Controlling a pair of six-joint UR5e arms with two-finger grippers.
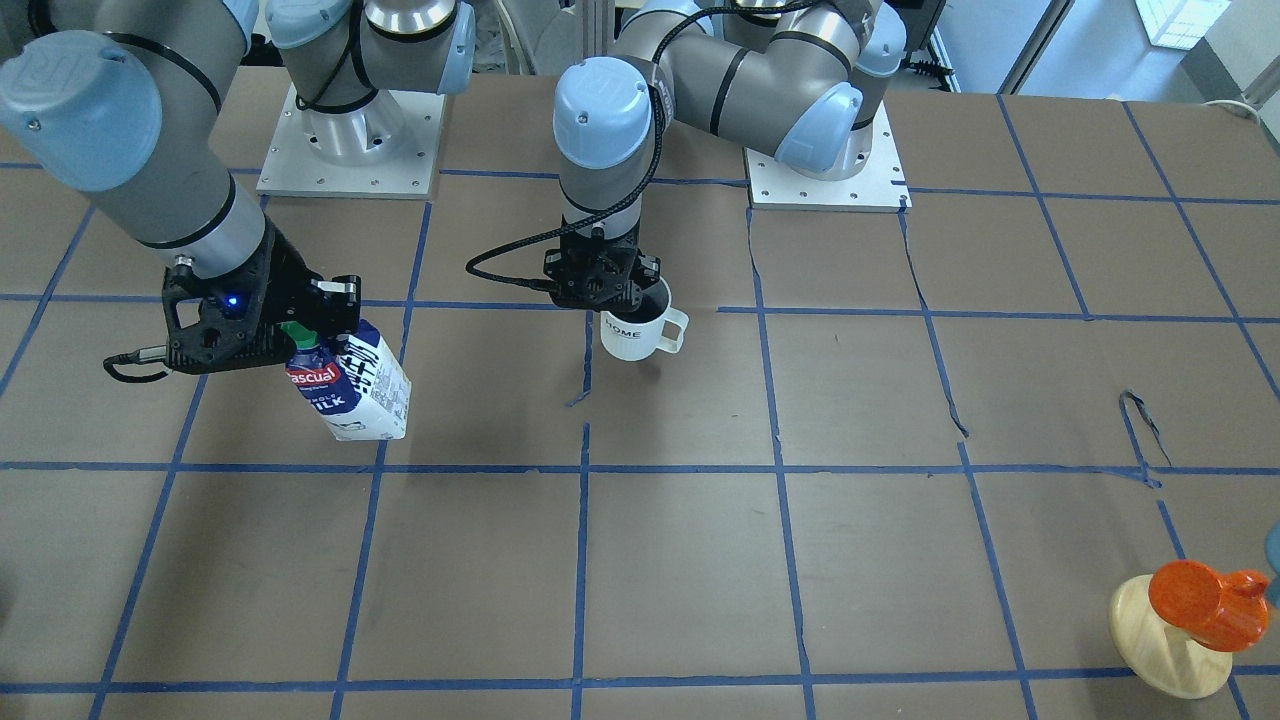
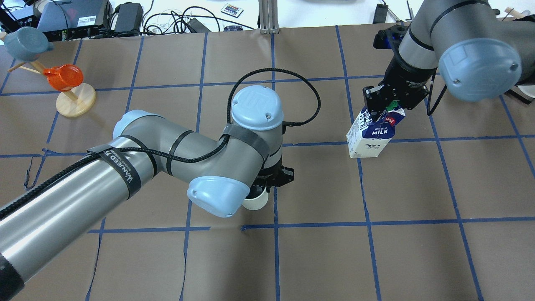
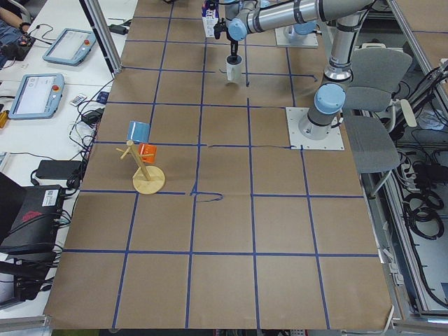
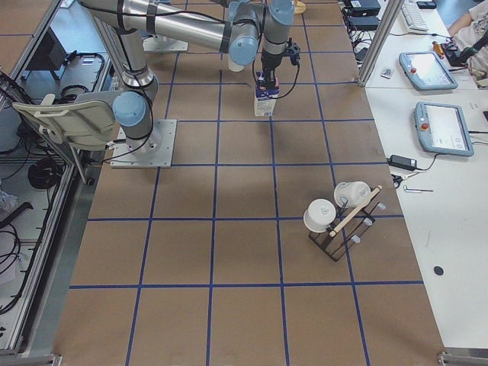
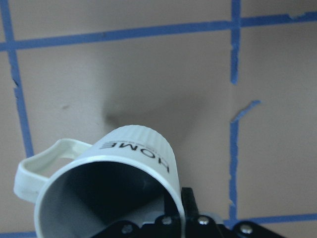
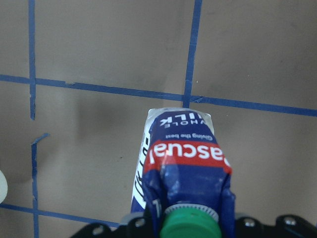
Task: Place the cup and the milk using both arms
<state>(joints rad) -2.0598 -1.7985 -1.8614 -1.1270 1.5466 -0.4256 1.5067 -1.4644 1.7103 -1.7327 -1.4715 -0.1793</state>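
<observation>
My left gripper [image 1: 610, 290] is shut on the rim of the white "HOME" cup [image 1: 640, 335] near the table's middle, one finger inside. The cup stays upright, handle away from the gripper. It also shows in the overhead view [image 2: 256, 202], mostly under the left arm, and in the left wrist view [image 5: 124, 163]. My right gripper [image 1: 300, 335] is shut on the gabled top of the milk [image 1: 355, 385], next to its green cap. The milk [image 2: 372, 138] hangs tilted, and its base is clear of the table. It shows in the right wrist view [image 6: 178, 163].
A wooden mug tree [image 2: 75, 98] with an orange cup [image 1: 1200, 600] and a blue one stands at the far left corner of the table. A dark rack with white cups [image 4: 335, 221] stands at the right end. The two arm base plates [image 1: 350, 150] lie at the robot's edge.
</observation>
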